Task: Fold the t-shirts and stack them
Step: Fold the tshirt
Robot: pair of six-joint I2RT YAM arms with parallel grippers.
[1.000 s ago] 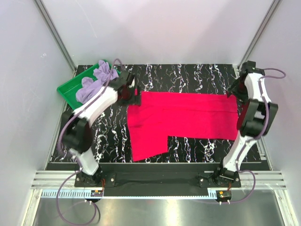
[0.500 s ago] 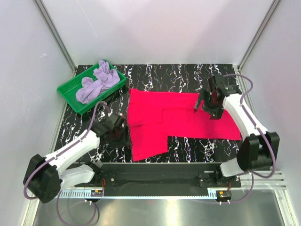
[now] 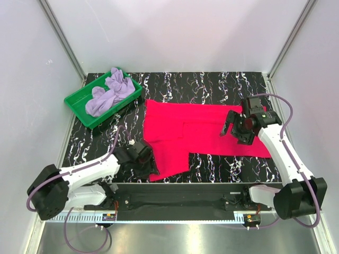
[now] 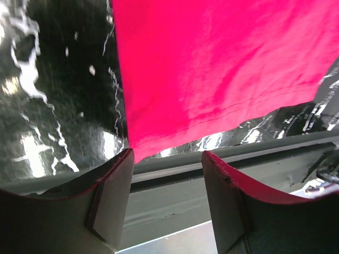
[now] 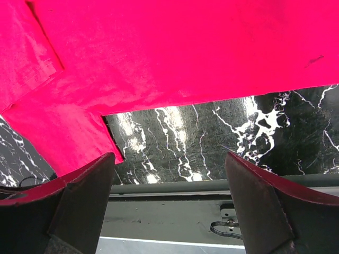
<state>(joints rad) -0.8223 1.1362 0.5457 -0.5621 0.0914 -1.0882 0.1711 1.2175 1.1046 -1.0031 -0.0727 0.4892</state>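
Note:
The crimson t-shirt (image 3: 198, 135) lies spread flat on the black marble table (image 3: 212, 84), with one part reaching toward the near edge at the left. The lavender t-shirt (image 3: 108, 92) is crumpled in the green tray (image 3: 76, 103) at the far left. My left gripper (image 3: 147, 166) is open and empty, low at the crimson shirt's near left corner; the left wrist view shows that corner (image 4: 143, 143) just ahead of the gripper (image 4: 167, 174). My right gripper (image 3: 233, 129) is open and empty above the shirt's right half; the right wrist view shows it (image 5: 169, 180) wide open over the cloth (image 5: 175, 47).
The black front rail (image 3: 180, 193) runs along the table's near edge, close under my left gripper. White walls and metal corner posts close in the back and sides. The tray stands at an angle by the far left corner.
Both arms left the shirt's far corners. The left one swung down to the near left corner and the right one came in over the right half. The shirt still lies spread as before.

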